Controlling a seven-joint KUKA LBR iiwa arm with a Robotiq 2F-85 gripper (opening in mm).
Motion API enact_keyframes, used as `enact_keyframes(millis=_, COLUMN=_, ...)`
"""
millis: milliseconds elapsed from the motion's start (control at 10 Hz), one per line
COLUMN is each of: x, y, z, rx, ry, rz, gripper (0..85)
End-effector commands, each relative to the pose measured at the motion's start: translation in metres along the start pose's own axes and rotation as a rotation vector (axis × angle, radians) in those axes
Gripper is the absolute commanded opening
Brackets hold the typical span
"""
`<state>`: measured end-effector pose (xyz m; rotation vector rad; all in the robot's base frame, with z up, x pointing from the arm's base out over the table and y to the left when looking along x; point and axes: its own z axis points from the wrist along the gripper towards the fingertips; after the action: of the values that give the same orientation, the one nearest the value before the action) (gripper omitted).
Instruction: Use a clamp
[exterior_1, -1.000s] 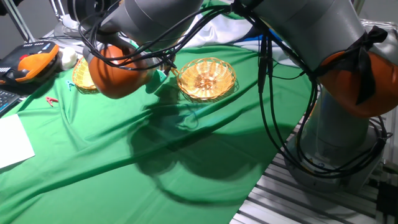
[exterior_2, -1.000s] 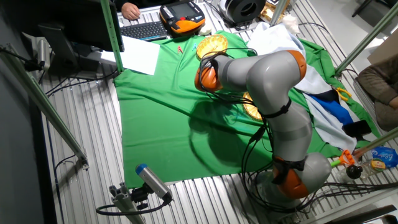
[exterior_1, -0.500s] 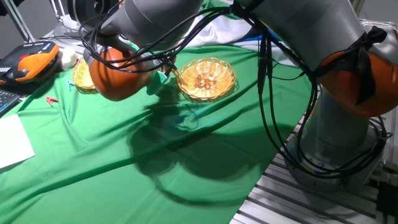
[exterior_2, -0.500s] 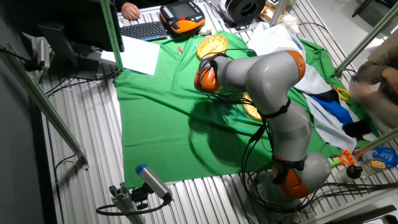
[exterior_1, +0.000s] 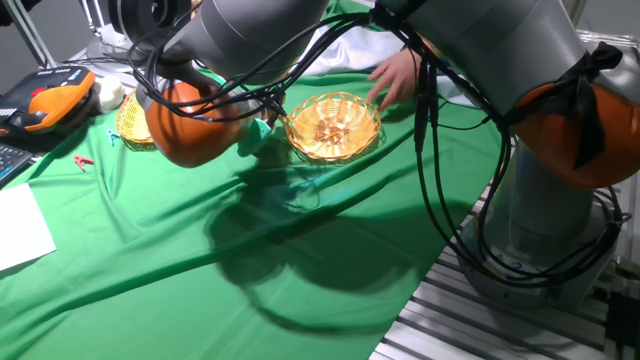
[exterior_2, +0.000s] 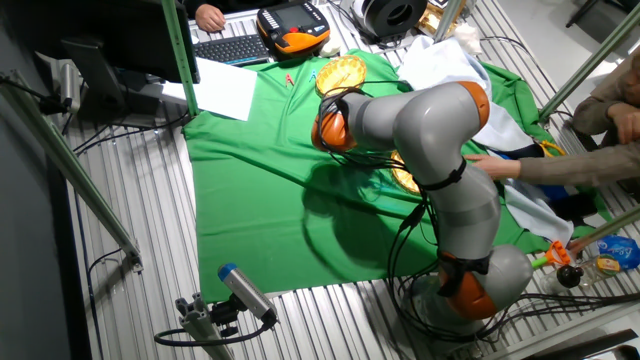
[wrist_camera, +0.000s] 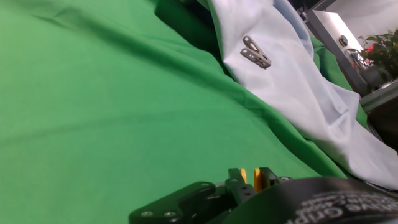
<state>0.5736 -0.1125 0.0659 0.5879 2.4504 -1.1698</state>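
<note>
In the hand view a small yellow-orange clamp shows as a sliver between the black fingers of my gripper at the bottom edge; most of it is hidden. The gripper is shut on it, low over the green cloth. In one fixed view the gripper sits just left of a wicker basket, to the right of the arm's orange joint. In the other fixed view the hand is hidden behind the arm.
A person's hand reaches to the basket's far rim; their arm comes in from the right. A second basket stands at the back left. A grey clothespin lies on pale cloth. There are also a small red clip and white paper.
A person's hand has come in from the right and reached the wicker basket. My arm has barely shifted, and the gripper keeps hold of the clamp.
</note>
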Motion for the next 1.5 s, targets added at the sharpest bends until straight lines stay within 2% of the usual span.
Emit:
enact_keyframes(millis=0, x=0.0000, y=-0.0001, z=0.0001, rx=0.000, ry=0.001, rz=0.001, gripper=0.0)
enact_keyframes(millis=800, x=-0.0002, y=-0.0009, z=0.0000, rx=-0.004, ry=0.003, rz=0.008, gripper=0.0)
enact_keyframes(millis=1000, x=-0.0003, y=-0.0008, z=-0.0001, rx=-0.013, ry=0.008, rz=0.010, gripper=0.0)
enact_keyframes(millis=1200, x=-0.0004, y=-0.0007, z=-0.0002, rx=-0.040, ry=0.028, rz=0.005, gripper=0.0)
enact_keyframes(millis=1300, x=-0.0006, y=-0.0005, z=-0.0001, rx=-0.044, ry=0.031, rz=0.004, gripper=17.0)
enact_keyframes(millis=1400, x=-0.0008, y=-0.0003, z=-0.0001, rx=-0.046, ry=0.033, rz=0.003, gripper=17.0)
